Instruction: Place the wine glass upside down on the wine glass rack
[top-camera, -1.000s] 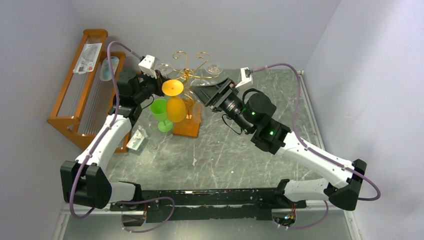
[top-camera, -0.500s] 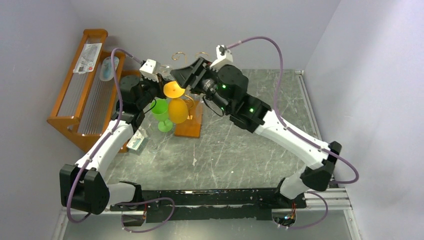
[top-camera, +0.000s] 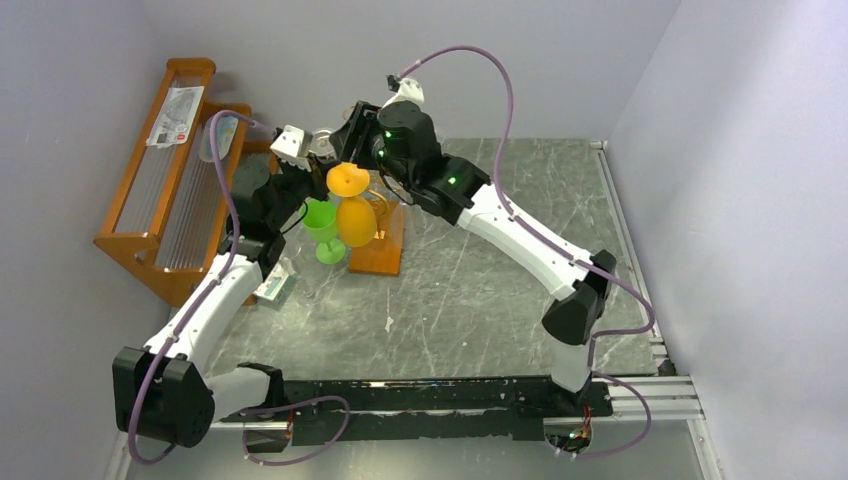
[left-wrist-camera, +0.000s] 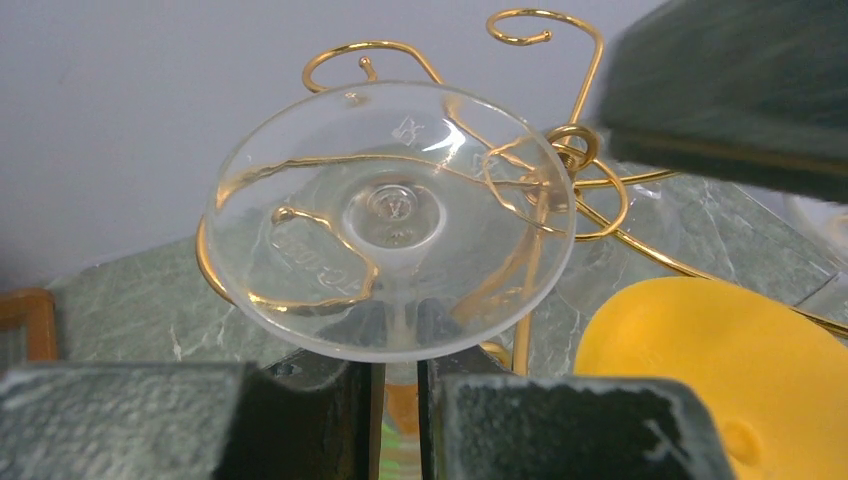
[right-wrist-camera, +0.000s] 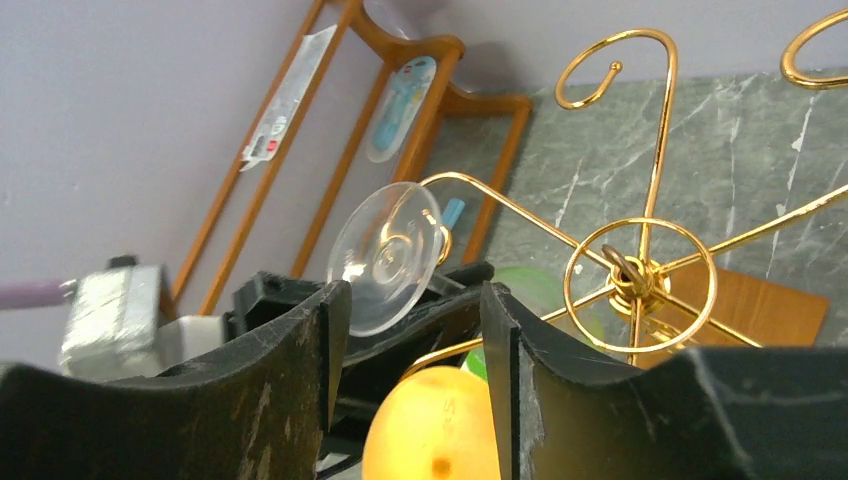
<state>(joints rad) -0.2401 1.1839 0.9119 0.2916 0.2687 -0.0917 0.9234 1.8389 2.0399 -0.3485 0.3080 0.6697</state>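
- Left wrist: left gripper (left-wrist-camera: 400, 372) pinches the clear wine glass (left-wrist-camera: 390, 215) by its stem, foot up, at the gold wine glass rack (left-wrist-camera: 568, 143).
- Right gripper (right-wrist-camera: 415, 300) hangs spread and empty nearby.
- Best now: slide the stem along a free arm, clear of the yellow glass (left-wrist-camera: 720, 370).

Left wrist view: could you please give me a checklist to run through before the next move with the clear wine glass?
1. Left tool shut on the stem of the clear wine glass: ok.
2. Glass inverted, foot up: ok.
3. Foot hooked on an arm of the wine glass rack: cannot tell; gold wire only shows through the foot.
4. Right tool open and holding nothing: ok.
5. Clearance from the orange glass close beside: cannot tell.
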